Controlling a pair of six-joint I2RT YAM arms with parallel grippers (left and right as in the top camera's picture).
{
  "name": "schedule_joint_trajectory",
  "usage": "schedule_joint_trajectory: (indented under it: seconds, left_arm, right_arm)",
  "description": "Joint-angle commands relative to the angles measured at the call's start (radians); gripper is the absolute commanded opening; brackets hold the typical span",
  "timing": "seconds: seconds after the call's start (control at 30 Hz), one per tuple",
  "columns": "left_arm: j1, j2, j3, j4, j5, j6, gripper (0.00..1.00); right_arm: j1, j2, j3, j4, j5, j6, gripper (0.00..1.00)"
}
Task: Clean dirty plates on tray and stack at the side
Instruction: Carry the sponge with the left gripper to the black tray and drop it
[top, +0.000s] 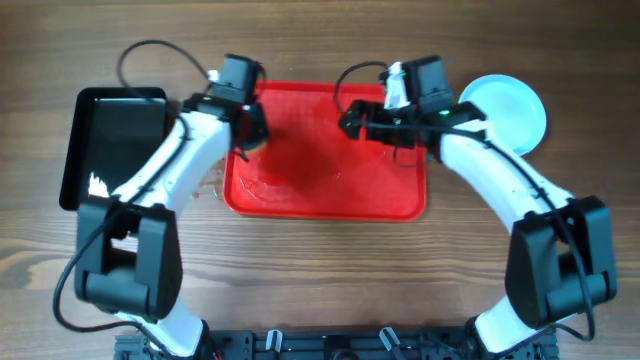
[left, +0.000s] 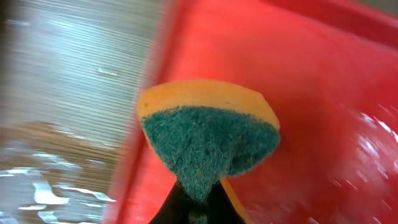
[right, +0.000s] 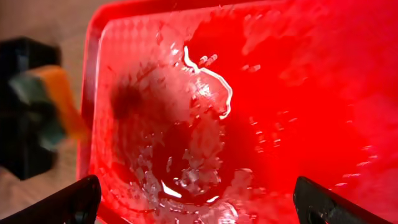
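Observation:
The red tray (top: 330, 190) lies in the middle of the table with no plate on it and is wet; it also shows in the left wrist view (left: 298, 93) and the right wrist view (right: 280, 93). A stack of pale-blue plates (top: 510, 108) sits on the table to the tray's right. My left gripper (top: 248, 135) is shut on a yellow and green sponge (left: 208, 134) over the tray's left edge. The sponge also shows in the right wrist view (right: 53, 99). My right gripper (right: 196, 202) is open and empty over the tray's wet floor; in the overhead view it (top: 352, 122) hangs near the tray's back right.
A black tray (top: 112, 140) lies on the table at the far left, with something small and white at its front edge. Water puddles and droplets (right: 186, 149) cover the red tray's floor. The wooden table left of the red tray looks wet (left: 43, 186).

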Motion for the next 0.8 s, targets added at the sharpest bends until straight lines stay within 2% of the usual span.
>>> schedule_joint_trajectory:
  seconds: [0.0,0.3,0.57,0.67,0.7,0.73,0.77]
  left_arm:
    - [0.14,-0.081,0.01,-0.004,-0.051,-0.01,0.04]
    - [0.418,-0.047,0.009,0.001,-0.036,-0.01,0.05]
    - [0.562,0.043,0.008,0.005,-0.036,-0.01,0.06]
    - [0.609,0.079,0.008,0.009,-0.035,-0.01,0.09]
    - [0.622,0.084,0.008,0.01,-0.031,-0.01,0.14]
    - [0.635,0.085,0.008,0.01,-0.014,-0.01,0.27]
    - [0.643,0.085,0.008,0.012,0.003,-0.01,0.46]
  right_arm:
    - [0.068,0.022,-0.003,0.002,0.175,0.089,1.0]
    - [0.09,0.076,-0.003,0.013,0.204,0.134,1.0]
    - [0.09,0.124,-0.003,0.02,0.203,0.135,1.0]
    - [0.09,0.128,-0.003,0.021,0.203,0.135,1.0]
    - [0.09,0.128,-0.003,0.022,0.204,0.135,1.0]
    - [0.09,0.128,-0.003,0.024,0.203,0.135,1.0]
    - [0.09,0.128,-0.003,0.025,0.203,0.135,1.0]
